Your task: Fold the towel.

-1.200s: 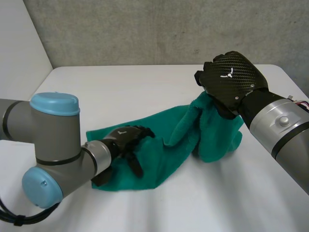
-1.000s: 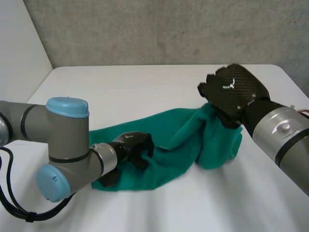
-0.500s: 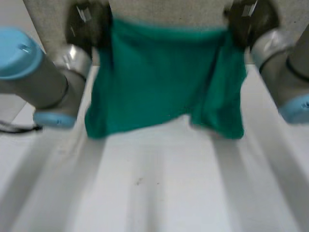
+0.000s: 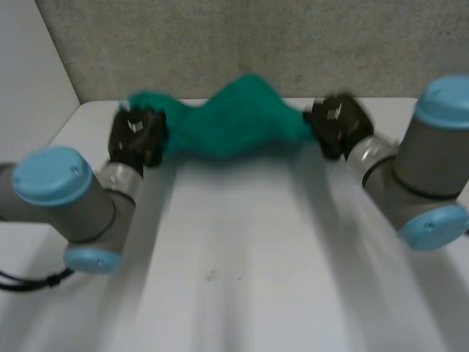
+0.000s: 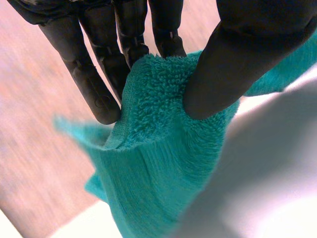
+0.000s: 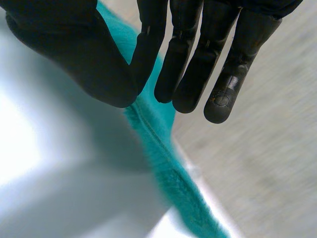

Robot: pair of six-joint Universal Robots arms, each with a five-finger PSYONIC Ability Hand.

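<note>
And there was the towel (image 4: 231,117), strung between the two arms over the far side of the desk (image 4: 234,257), bunched and rumpled in the middle rather than flat. The left robot hand (image 4: 135,138) was clamped on one end: its wrist view had a corner of terry nipped between thumb and fingers, with cloth hanging below. The right robot hand (image 4: 337,125) was clamped on the other end, a thin hemmed edge pinched between thumb and fingers. Whether the low edge brushed the desk was hard to tell.

This looked like the spreading step, with the fold itself not yet made. To do it well, both hands would want to draw apart evenly until the bunched middle went taut, staying level with each other. The right pinch looked shallow, little more than the hem, so a sharp tug could slip it free. Then both should lower together so the cloth lands flat, letting go only once it lies smooth.
</note>
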